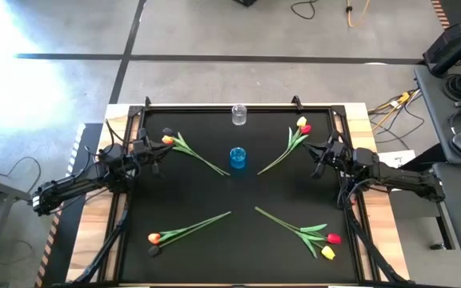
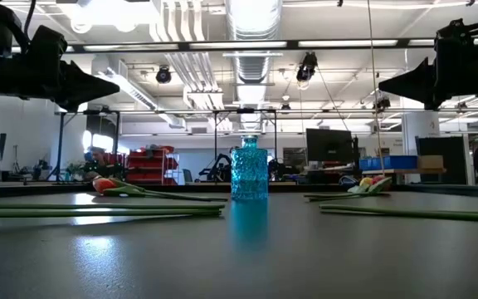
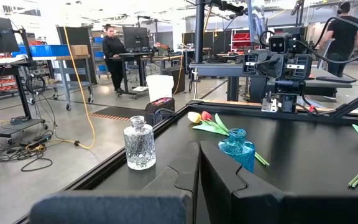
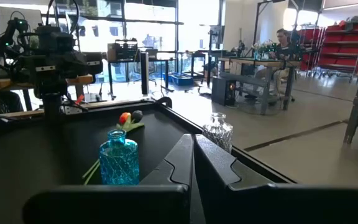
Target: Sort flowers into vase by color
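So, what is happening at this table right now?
Nothing is being handled yet. Four flower bunches lie near the corners of the black table. The blue vase stands in the middle, the clear vase at the far edge; both are empty. The left gripper and right gripper wait, shut, at the sides.

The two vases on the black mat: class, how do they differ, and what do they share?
The blue vase is tinted turquoise; the clear vase is colourless. The blue vase stands near the mat's centre between the flower stems; the clear vase stands at the far edge. Both are upright, textured glass, narrow-necked, and hold no flowers.
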`<action>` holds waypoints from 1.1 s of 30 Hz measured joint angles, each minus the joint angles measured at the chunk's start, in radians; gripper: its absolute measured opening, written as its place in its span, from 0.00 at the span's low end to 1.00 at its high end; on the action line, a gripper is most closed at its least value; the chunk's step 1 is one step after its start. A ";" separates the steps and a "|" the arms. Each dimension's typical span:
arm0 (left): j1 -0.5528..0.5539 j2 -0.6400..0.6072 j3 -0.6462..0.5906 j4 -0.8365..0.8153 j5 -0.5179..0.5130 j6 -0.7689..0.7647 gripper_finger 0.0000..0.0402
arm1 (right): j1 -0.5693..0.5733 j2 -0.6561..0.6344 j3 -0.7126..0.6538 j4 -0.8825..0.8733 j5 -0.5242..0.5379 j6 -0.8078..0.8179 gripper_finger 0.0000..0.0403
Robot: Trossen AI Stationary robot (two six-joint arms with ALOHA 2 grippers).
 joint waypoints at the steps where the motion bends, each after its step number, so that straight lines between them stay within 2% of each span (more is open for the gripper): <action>1: 0.000 0.000 0.000 0.000 0.000 0.000 0.00 | 0.000 0.000 0.000 0.000 0.000 0.000 0.02; 21: 0.000 0.000 0.000 0.000 0.000 0.000 0.00 | 0.000 0.000 0.000 0.001 0.000 0.000 0.02; 26: 0.000 0.000 0.000 0.000 0.000 0.000 0.00 | 0.000 0.000 0.000 0.112 0.001 0.001 0.02; 30: 0.000 0.000 0.000 0.000 0.000 0.000 0.00 | 0.000 0.000 0.008 0.284 0.010 0.091 0.02; 33: 0.000 0.000 0.000 0.000 0.000 0.000 0.00 | 0.000 0.015 0.075 0.198 0.107 0.212 0.02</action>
